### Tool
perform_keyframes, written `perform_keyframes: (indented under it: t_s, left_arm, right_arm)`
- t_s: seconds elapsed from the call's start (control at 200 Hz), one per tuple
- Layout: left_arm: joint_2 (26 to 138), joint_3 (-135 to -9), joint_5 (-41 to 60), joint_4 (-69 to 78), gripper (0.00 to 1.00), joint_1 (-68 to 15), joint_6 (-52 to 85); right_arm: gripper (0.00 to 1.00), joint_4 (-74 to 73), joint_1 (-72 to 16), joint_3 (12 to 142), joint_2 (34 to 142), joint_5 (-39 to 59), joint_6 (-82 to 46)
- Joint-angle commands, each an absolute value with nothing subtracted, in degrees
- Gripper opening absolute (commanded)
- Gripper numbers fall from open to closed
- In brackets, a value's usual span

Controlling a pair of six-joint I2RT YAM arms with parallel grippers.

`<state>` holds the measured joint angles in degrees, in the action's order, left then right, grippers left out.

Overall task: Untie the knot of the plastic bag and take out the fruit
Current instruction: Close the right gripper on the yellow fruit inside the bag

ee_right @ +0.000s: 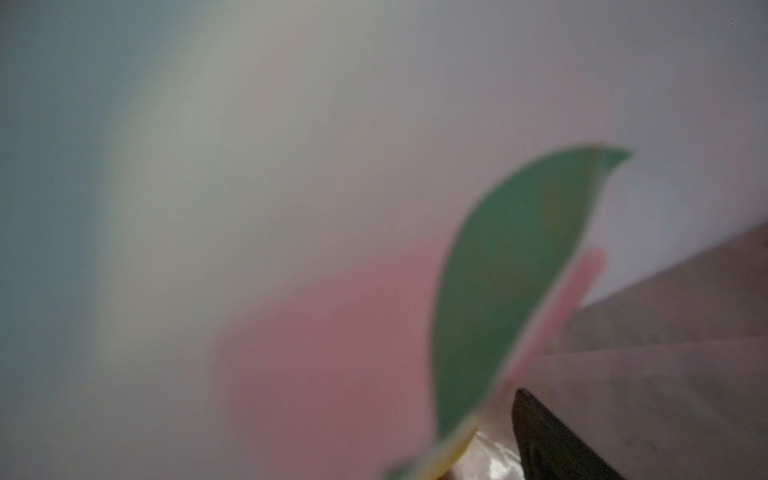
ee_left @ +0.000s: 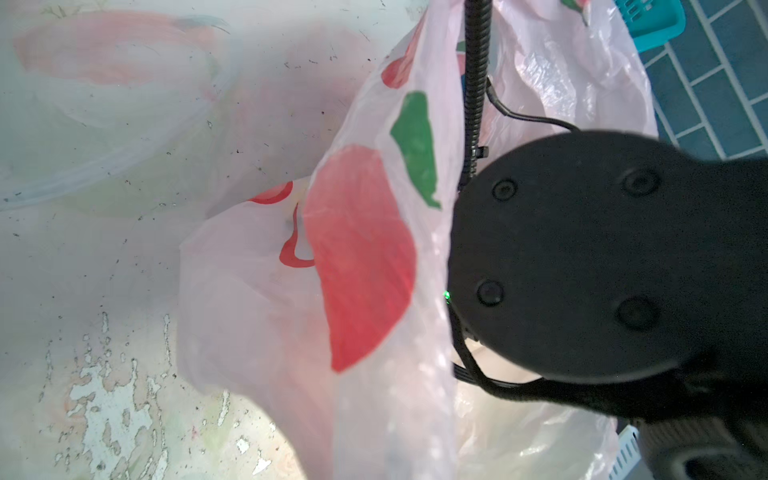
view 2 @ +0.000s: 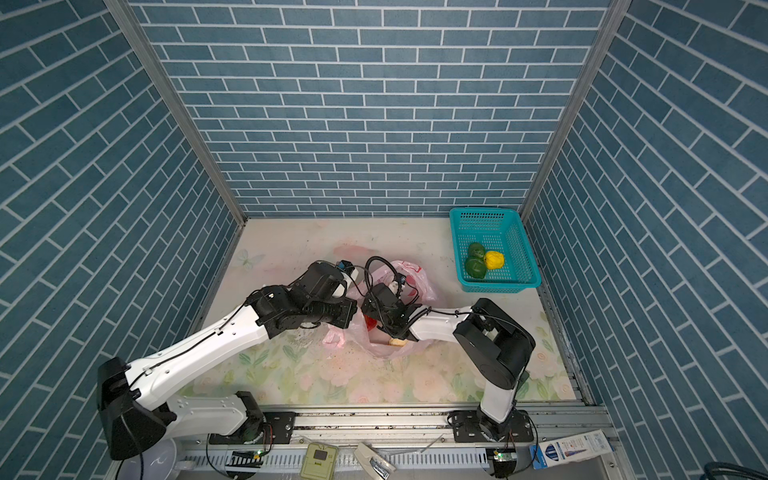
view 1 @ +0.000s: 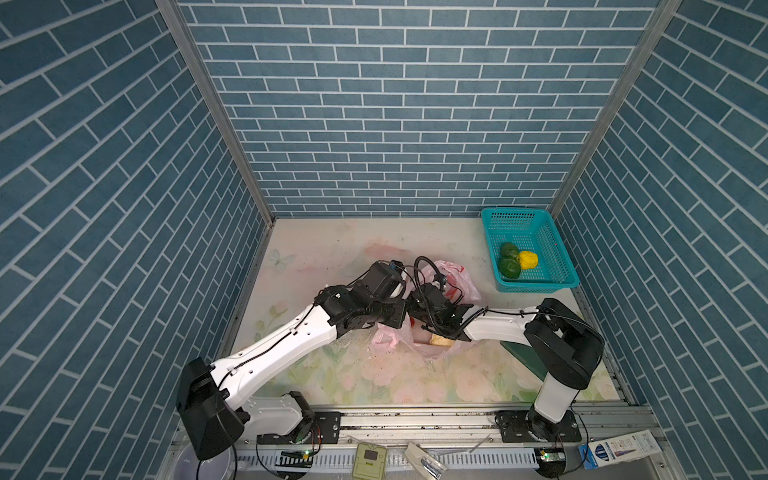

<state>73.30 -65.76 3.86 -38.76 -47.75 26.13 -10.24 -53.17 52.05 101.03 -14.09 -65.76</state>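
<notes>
Now | plastic bag (view 1: 465, 286) lies near-to-far | left hand (view 1: 402, 287) closed | right hand (view 1: 419, 309) in bag, state untellable

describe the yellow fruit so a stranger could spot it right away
Look to the far right corner of the table, where a teal basket stands. Three fruits lie together at its near end: two dark green ones and the only yellow one.
</notes>
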Motion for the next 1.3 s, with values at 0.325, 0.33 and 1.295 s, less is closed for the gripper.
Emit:
perform_keyframes:
  t_s: [0.325, 0.33, 1.295]
  left_arm:
    - [71.25, -66.24, 2.26, -37.66, 0.0, -46.49, 26.46]
    - [71.26, -66.26, 2.32, -37.64, 0.0, -46.45, 26.46]
    - [69.32, -61.6, 5.34, -39.71, 0.0, -46.48, 28.12]
  right_arm:
    - [0.88, -4.96, -53.07, 43.17, 92.93, -7.29, -60.78]
    - [0.88, -4.94, -53.04, 43.2, 92.91, -7.29, -60.76]
    - [0.67, -1.76, -52.32, 55.75, 102.06, -11.29, -64.06]
